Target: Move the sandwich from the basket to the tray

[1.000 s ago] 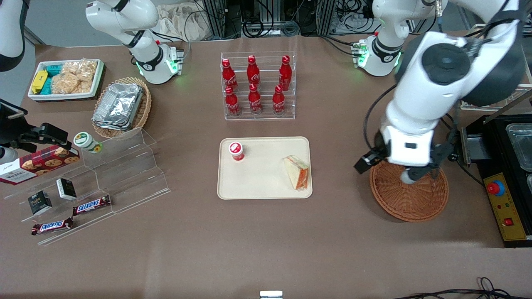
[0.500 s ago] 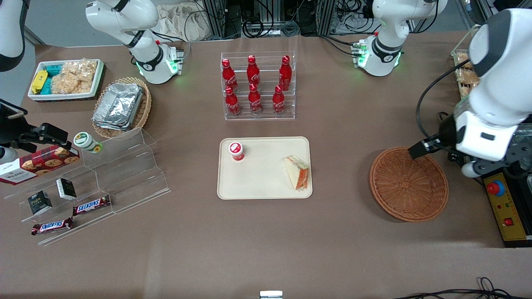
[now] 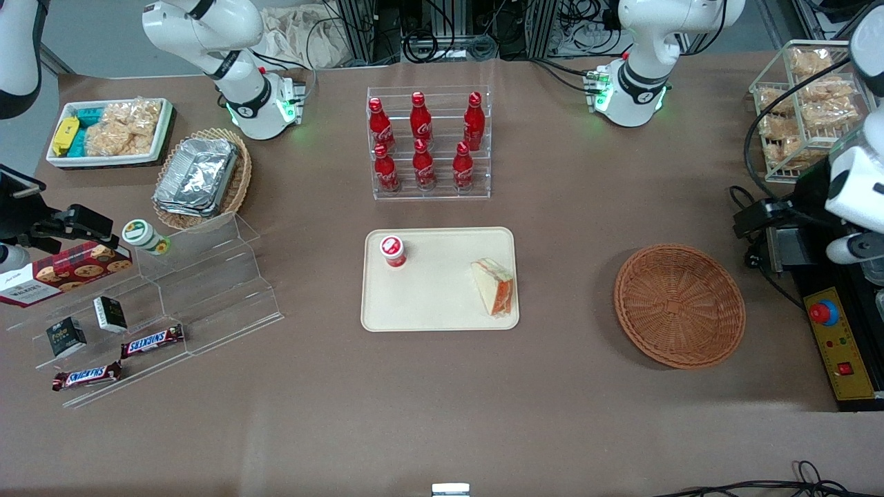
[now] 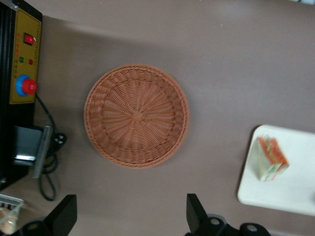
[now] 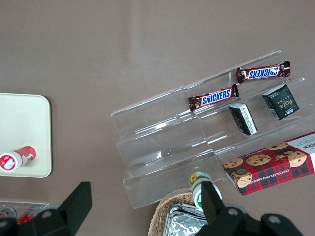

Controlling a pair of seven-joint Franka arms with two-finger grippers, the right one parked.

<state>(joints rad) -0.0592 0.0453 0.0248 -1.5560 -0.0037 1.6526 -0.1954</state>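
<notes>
On the tray (image 3: 428, 304), against the rim nearest the working arm: the sandwich (image 3: 494, 286), lying on its side, cut edge with orange filling showing. Also on the tray, well apart from it, a small red-capped cup (image 3: 392, 250). Toward the working arm's end of the bench (image 3: 442, 414): the basket (image 3: 679, 305), holding nothing. High above the bench near the control box (image 3: 844, 345): the end effector (image 4: 129, 216), spread wide, gripping nothing, both black fingers (image 4: 196, 212) apart with only basket and bench between them in the wrist view.

Judged from this layout, task done. Little left to go wrong, yet some risks:
- Sandwich close to the tray rim; a nudge from any return pass could tip it off onto the bench.
- Arm close to the control box and the rack of snack bags (image 3: 804, 103); a careless swing could strike either.
- Trailing cable near the box; could snag.
</notes>
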